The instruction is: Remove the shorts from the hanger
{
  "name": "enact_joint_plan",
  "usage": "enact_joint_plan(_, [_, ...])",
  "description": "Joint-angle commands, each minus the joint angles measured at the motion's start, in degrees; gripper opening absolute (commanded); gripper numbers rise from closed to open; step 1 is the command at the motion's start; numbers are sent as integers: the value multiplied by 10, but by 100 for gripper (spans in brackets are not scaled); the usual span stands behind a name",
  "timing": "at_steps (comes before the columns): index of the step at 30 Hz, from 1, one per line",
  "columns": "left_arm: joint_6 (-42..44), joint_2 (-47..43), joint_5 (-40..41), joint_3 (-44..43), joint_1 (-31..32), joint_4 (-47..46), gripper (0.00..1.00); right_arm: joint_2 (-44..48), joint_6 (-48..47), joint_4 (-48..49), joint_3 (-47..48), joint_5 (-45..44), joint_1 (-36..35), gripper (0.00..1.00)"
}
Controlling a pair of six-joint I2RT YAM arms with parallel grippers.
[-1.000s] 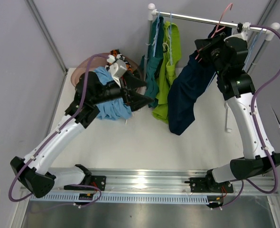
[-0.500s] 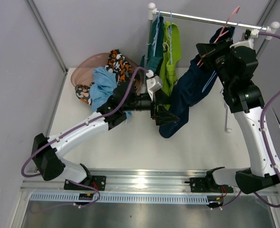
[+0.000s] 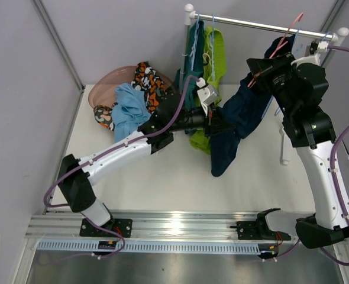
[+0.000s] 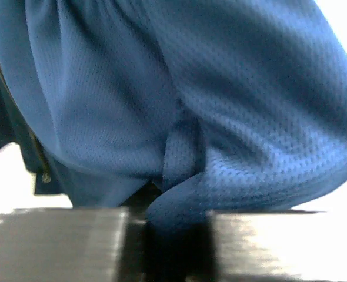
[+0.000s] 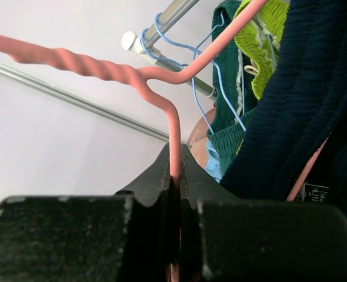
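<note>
White tabletop (image 3: 174,183): bare strip in front, between the arm bases and the hanging clothes; white-and-black left arm (image 3: 121,154) lies slantwise across its left half; round pink plastic basin (image 3: 103,83), heaped with cloth, fills the back left corner; silver metal rail (image 3: 245,22): bare stretch between lime green fabric shorts (image 3: 216,59) and thin pink wire hanger (image 5: 79,64); navy mesh shorts (image 3: 230,139) drape across the middle; teal fabric shorts (image 3: 191,71) crowd the rail's left end.

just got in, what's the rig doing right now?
The right claw is clamped on the pink hanger carrying the navy shorts, by the right end of the rail. The left claw pinches a fold of those shorts, apparently to pull them off. The teal shorts and lime green shorts hang on the rail; the light blue shorts and patterned shorts lie by the pink basin.
</note>
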State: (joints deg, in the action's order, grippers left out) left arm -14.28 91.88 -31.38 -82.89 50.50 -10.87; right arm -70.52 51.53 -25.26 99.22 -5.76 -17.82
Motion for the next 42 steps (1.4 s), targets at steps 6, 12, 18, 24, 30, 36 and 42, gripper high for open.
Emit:
enact_joint_plan(6, [14, -110, 61, 117, 35, -47, 0, -3, 2, 39, 36, 34, 31, 0])
enact_joint_plan(12, [10, -283, 159, 339, 130, -88, 0, -52, 10, 24, 98, 93, 92, 0])
enact_joint_plan(18, [-33, -331, 211, 467, 165, -122, 0, -64, 16, 5, 130, 116, 115, 0])
enact_joint_plan(24, [24, -254, 280, 312, 160, -51, 0, -41, 38, 2, 98, 140, 116, 0])
enact_joint_plan(30, [29, -49, 324, -15, 88, 108, 0, 35, 128, 50, -29, 205, 44, 0])
enact_joint_plan(36, [35, 195, 287, -400, 11, 340, 0, 86, 166, 32, -66, 204, -60, 0])
enact_joint_plan(42, [26, 11, 340, -256, 39, 339, 0, 55, 108, -51, 37, 202, -47, 0])
